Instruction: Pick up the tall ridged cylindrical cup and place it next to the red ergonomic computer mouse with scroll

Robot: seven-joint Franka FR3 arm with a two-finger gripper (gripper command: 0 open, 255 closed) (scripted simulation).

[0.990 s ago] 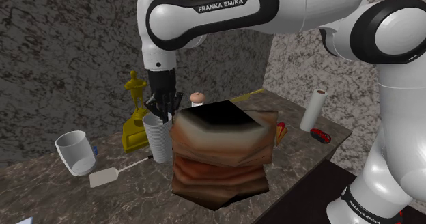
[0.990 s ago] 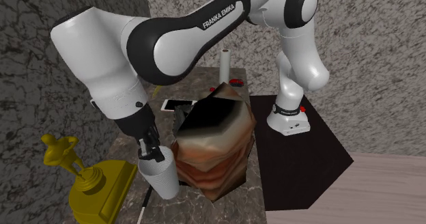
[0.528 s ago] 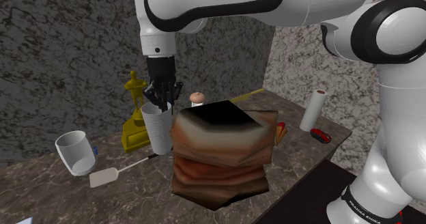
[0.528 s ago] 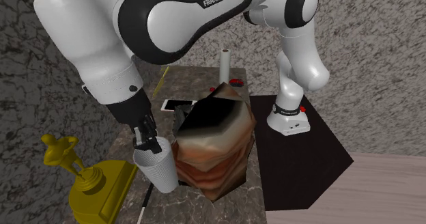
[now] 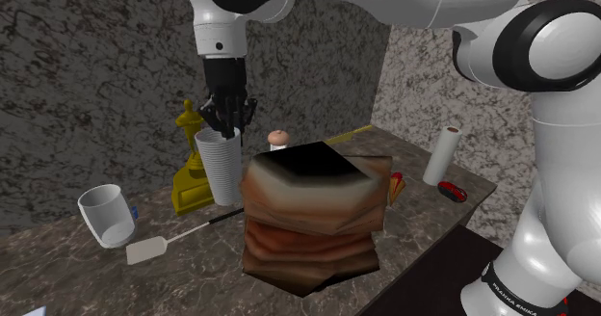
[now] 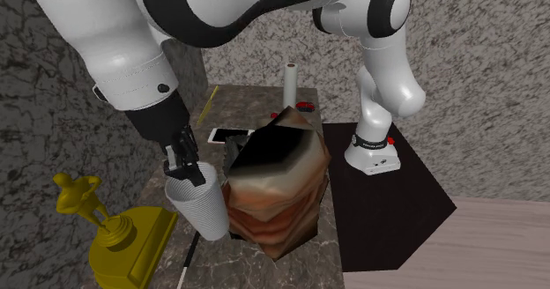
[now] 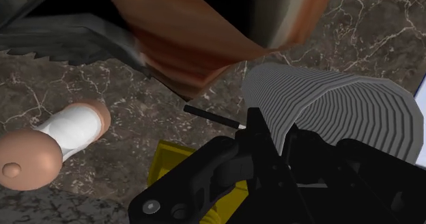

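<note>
fingers (image 5: 226, 121) clamped on cup (image 5: 220, 166) rim | cup has risen off the desk (image 5: 183, 266), hanging just beside brown block (image 5: 308, 218) | lift under way; mouse (image 5: 453, 190) lies beyond block, carry comes next

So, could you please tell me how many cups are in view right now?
2. The ridged cup hangs in the gripper beside the brown block; a smooth white cup sits upright at the shoulder view's left. Others may hide behind the block.

Tall white ridged cup (image 5: 221, 168) upright in the hand (image 5: 227, 124), well apart from red mouse (image 5: 453, 190)
</note>
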